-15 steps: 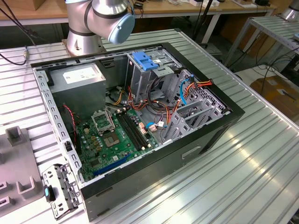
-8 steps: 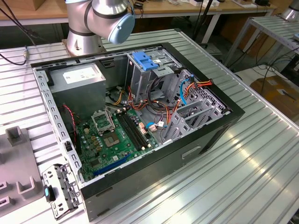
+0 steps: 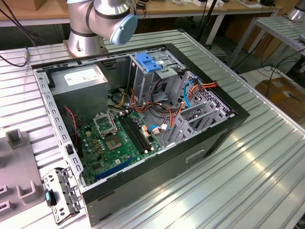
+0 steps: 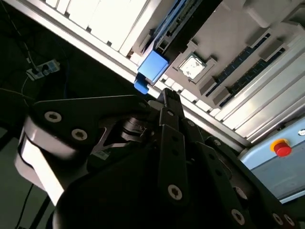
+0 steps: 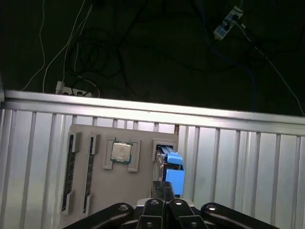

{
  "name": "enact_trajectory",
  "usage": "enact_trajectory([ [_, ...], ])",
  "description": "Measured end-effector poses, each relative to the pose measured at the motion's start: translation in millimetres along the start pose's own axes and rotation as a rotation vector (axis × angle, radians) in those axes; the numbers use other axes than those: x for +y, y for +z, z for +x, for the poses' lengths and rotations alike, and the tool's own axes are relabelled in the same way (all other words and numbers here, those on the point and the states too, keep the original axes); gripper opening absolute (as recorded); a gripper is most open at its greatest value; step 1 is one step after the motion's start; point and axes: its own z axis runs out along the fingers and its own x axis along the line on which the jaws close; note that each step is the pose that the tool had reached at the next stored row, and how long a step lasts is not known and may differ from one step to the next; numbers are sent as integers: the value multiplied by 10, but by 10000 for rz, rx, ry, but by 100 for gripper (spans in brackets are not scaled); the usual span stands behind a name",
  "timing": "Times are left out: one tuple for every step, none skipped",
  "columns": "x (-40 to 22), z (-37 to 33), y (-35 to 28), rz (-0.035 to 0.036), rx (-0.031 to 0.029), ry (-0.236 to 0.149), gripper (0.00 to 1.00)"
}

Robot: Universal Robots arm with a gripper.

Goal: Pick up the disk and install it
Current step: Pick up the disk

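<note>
I had the claw closed, its fingers pressed together with nothing caught between them that I could see, close by the disk. The disk stood on edge in a slot of the grey tray on the tabletop, blue end up, I judged to offer a grip. The computer case lay open for access. Its white label was unreadable.

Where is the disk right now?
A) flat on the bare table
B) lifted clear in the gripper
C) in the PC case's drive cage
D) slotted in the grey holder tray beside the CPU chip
D: in the first wrist view the disk stands in the grey holder tray next to the CPU chip, with the gripper close to its blue end.
</note>
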Motion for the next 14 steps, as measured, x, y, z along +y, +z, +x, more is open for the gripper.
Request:
enact_trajectory([
  [-2, -8, 13, 21, 0, 17, 11],
  [-3, -11, 25, 34, -2, 137, 11],
  [-3, -12, 35, 31, -7, 335, 11],
  [-3, -12, 41, 29, -11, 440, 11],
  [-3, -13, 46, 28, -15, 534, 11],
  [-3, -13, 55, 27, -20, 678, 11],
  [-4, -13, 60, 25, -24, 783, 11],
  [-4, -14, 66, 25, -27, 884, 11],
  [-5, -14, 72, 34, -29, 961, 11],
  [-5, -18, 78, 63, -29, 1026, 11],
  [-6, -31, 88, 159, -21, 1046, 11],
  [-7, -35, 95, 255, -19, 1048, 11],
  [-7, -37, 97, 326, -16, 1049, 11],
  [-4, -39, 100, 403, -12, 1050, 11],
])
